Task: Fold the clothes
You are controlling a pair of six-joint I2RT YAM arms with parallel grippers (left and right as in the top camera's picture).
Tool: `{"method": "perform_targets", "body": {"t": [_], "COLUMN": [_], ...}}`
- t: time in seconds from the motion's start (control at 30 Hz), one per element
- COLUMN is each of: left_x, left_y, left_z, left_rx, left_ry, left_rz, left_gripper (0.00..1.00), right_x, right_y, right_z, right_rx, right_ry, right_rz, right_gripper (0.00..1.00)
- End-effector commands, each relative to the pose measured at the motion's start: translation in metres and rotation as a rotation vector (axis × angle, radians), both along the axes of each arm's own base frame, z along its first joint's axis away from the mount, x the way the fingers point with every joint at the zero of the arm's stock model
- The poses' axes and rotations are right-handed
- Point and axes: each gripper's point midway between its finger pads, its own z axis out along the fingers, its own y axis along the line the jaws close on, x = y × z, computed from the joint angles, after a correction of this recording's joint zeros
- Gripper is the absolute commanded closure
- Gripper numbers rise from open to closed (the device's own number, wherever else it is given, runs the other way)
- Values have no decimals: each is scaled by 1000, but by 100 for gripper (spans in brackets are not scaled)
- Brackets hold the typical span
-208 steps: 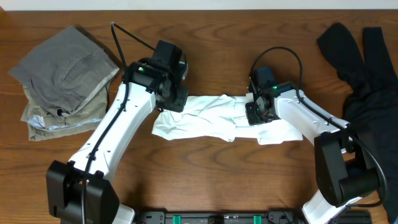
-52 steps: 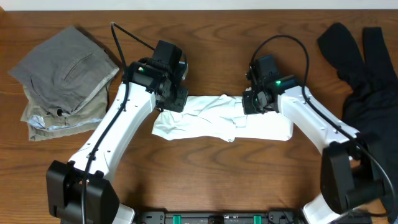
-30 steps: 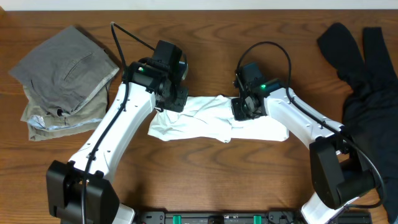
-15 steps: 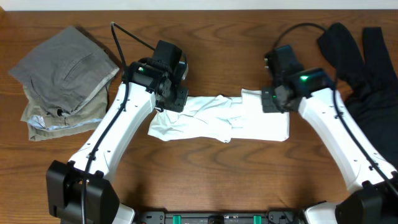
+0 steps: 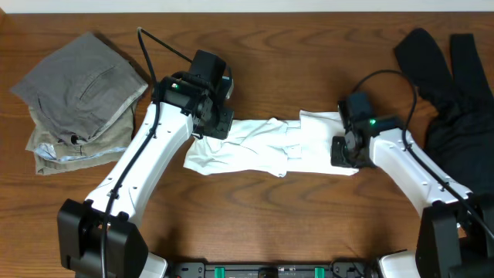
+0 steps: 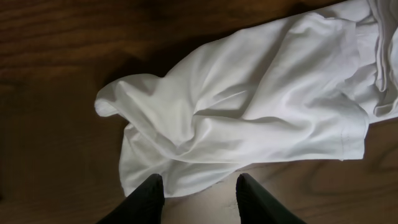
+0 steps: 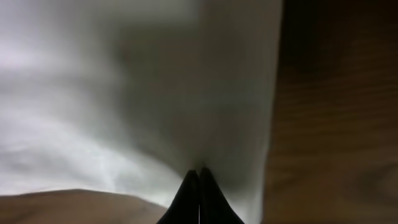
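Right gripper (image 7: 199, 179) has dropped from the shirt's upper right corner to its right edge, and its jaws are shut but empty, just above the cloth. Left gripper (image 6: 200, 194) is unchanged, jaws apart over the shirt's left end. I count one white T-shirt (image 5: 255, 147) spread mid-table (image 5: 255, 224). Two folded pairs are stacked far left, grey trousers (image 5: 81, 81) on khaki trousers (image 5: 69, 150), and one black garment (image 5: 448, 85) lies far right.
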Motion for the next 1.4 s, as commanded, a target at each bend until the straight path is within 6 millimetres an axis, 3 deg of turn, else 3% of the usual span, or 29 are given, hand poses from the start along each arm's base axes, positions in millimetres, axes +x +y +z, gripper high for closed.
{"method": "perform_targets", "body": {"t": [0.0, 0.13, 0.27, 0.47, 0.6, 0.7, 0.83, 0.97, 1.23, 1.37], "left_x": [-1, -1, -1, -1, -1, -1, -1, -1, -1, -2], "left_y": [3, 3, 3, 3, 3, 3, 3, 3, 3, 3], "left_z": [4, 4, 4, 4, 4, 4, 4, 4, 4, 4], "left_rx": [2, 2, 2, 2, 2, 2, 2, 2, 2, 4], "left_ry": [-8, -8, -7, -7, -7, -7, -7, -7, -7, -3], "left_rz": [17, 17, 17, 17, 17, 17, 17, 17, 17, 17], "left_gripper": [59, 59, 59, 59, 59, 59, 59, 59, 59, 59], "right_x": [-11, -14, -4, 17, 32, 36, 31, 24, 10, 5], "right_y": [0, 7, 11, 16, 1, -9, -23, -32, -21, -19], "right_z": [-17, -29, -22, 32, 76, 84, 67, 35, -28, -44], "right_rx": [19, 64, 81, 96, 31, 15, -3, -16, 37, 41], "right_ry": [17, 2, -28, -102, -203, -232, -186, -117, 21, 71], "right_rz": [-17, -11, 4, 28, 5, -17, -56, -79, -69, -68], "right_gripper": [98, 98, 97, 96, 96, 96, 96, 97, 97, 98]}}
